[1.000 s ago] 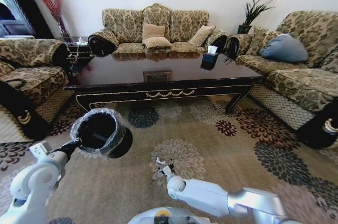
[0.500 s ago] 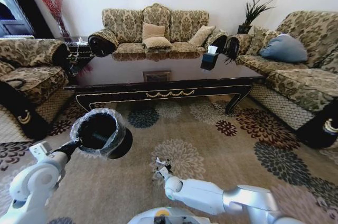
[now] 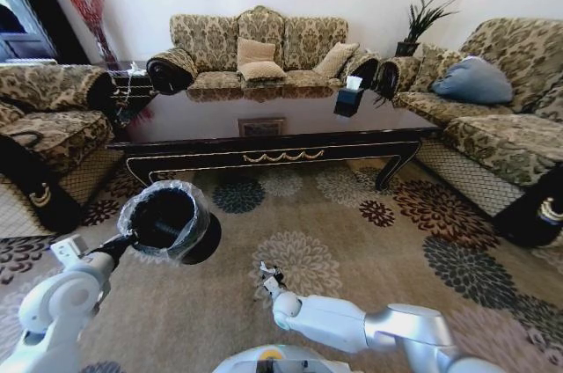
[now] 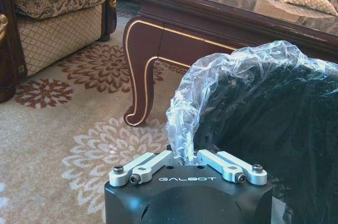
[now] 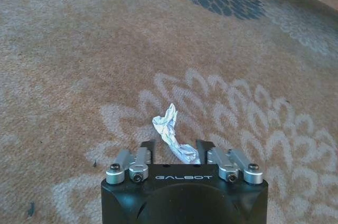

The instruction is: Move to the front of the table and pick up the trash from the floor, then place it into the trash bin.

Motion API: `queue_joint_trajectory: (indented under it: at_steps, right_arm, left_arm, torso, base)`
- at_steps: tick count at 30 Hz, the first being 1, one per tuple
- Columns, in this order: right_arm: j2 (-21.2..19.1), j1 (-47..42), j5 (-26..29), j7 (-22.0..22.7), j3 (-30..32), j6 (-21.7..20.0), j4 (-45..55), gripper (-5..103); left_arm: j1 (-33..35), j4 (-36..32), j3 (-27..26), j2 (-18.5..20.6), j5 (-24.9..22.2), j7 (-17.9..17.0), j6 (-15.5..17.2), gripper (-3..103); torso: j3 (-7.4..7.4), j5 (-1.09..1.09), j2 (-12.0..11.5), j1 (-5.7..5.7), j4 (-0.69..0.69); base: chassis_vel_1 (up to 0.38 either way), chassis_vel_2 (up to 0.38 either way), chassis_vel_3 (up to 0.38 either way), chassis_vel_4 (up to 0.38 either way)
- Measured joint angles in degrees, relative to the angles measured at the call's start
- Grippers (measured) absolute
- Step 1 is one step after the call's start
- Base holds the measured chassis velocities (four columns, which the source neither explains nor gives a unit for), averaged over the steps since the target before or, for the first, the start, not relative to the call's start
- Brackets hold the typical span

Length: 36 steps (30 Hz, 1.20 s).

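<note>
Right hand (image 5: 176, 152): low over the floor in front of the robot, fingers closing on a crumpled scrap of white paper (image 5: 171, 134); in the head view the right hand (image 3: 266, 274) sits at the near edge of a cream flower medallion, with the paper (image 3: 266, 268) showing white at its tip.
Paper: sticks out from between the fingers, lying on the carpet.
Floor (image 3: 352, 232): beige carpet with round flower patterns in brown, navy, grey and cream.
Left hand (image 4: 188, 159): held up at the robot's left, fingers pressed together on the rim of the bin, pinching the clear liner there; in the head view the left hand (image 3: 123, 240) is at the bin's near left side.
Bin (image 3: 171, 222): small, round, black, tilted so its mouth faces the head camera; the clear liner (image 4: 232, 71) is folded over the rim.
Surface (image 3: 273, 122): long, low, glossy dark wood with gold trim, beyond both hands; a curved leg (image 4: 138, 71) stands just behind the bin.
Tissue box (image 3: 349, 98): dark, on the surface toward its right end.
Sofa (image 3: 259, 52): patterned, against the far wall behind the surface.
</note>
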Motion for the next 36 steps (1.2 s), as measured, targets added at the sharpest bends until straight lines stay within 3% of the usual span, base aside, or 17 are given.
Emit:
queue_joint_trajectory:
  at_steps: [4, 12, 23, 26, 32, 36]
  right_arm:
    - [-0.2, -0.1, -0.4, -0.4, 0.0, 0.0, -0.1, 24]
    - [-1.4, 0.0, -0.8, -1.4, 0.4, 0.6, 0.2, 2]
    - [-2.5, -0.3, -3.5, -2.9, 0.9, 2.8, 1.1, 0]
    - [-4.1, 0.2, -5.8, -4.8, 2.5, 6.5, 3.5, 0]
    - [-7.1, 2.3, -7.2, -5.5, 5.8, 9.4, 7.9, 0]
    - [-8.8, 2.2, -11.0, -5.4, 6.6, 10.9, 7.5, 0]
  left_arm:
    - [-0.3, 0.2, 0.4, 0.0, 0.0, 0.0, 0.0, 2]
    - [-0.4, 0.3, 0.8, -0.1, 0.2, 0.0, 0.0, 2]
    - [-0.1, 0.2, 0.9, -0.2, 0.4, 0.0, 0.0, 2]
    - [0.0, 0.2, 1.0, -0.2, 0.4, 0.0, 0.0, 2]
    - [-0.3, 1.0, 1.3, 0.1, 0.4, -0.1, 0.0, 2]
    - [-0.4, 1.3, 1.8, 0.0, 0.5, -0.1, -0.1, 2]
  torso:
    - [0.00, 0.00, 0.0, 0.00, 0.00]
    - [0.00, 0.00, 0.0, 0.00, 0.00]
    - [0.00, 0.00, 0.0, 0.00, 0.00]
    - [0.00, 0.01, 0.0, 0.00, 0.00]
    - [0.00, 0.01, 0.0, 0.00, 0.00]
    - [0.00, 0.00, 0.0, 0.00, -0.01]
  base:
    - [0.000, 0.000, 0.000, 0.000]
    - [0.000, 0.000, 0.000, 0.000]
    - [0.000, 0.000, 0.000, 0.000]
    - [0.000, 0.000, 0.000, 0.000]
    - [0.000, 0.000, 0.000, 0.000]
    - [0.000, 0.000, 0.000, 0.000]
